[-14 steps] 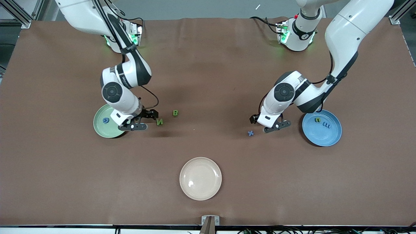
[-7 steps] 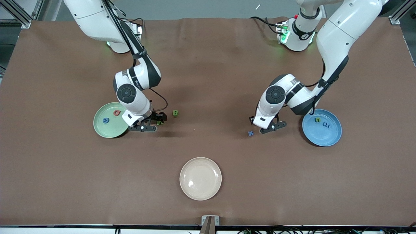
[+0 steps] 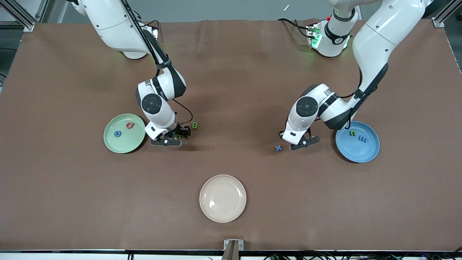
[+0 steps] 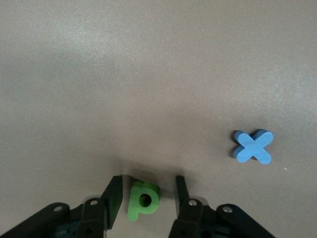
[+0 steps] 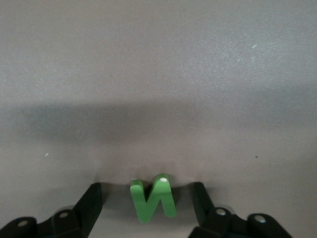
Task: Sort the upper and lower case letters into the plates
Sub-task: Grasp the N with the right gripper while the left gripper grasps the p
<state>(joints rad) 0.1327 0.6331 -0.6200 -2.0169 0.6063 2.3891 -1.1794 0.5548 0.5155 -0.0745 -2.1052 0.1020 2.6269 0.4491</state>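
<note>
My right gripper (image 5: pixel 147 188) stands open on the table, straddling the upright green N (image 5: pixel 153 201) with a gap on each side. My left gripper (image 4: pixel 147 184) is open around the green p (image 4: pixel 143 199); one finger is nearly against it and the other stands clear. The blue x (image 4: pixel 253 147) lies beside that gripper (image 3: pixel 292 140). The pale green plate (image 3: pixel 122 143) holds the pink Q (image 3: pixel 130 125) and blue G (image 3: pixel 117 134). The blue plate (image 3: pixel 355 152) holds the green n (image 3: pixel 352 133) and blue m (image 3: pixel 362 139). The green B (image 3: pixel 195 125) lies next to the right gripper (image 3: pixel 175 137).
A cream-white plate (image 3: pixel 222 198) sits near the front edge of the table, midway between the two arms. Brown cloth covers the whole table (image 3: pixel 231 72).
The right gripper moved from the green plate's edge over to the N and now straddles it. The left gripper shifted slightly toward the x, and its jaws narrowed around the p.
</note>
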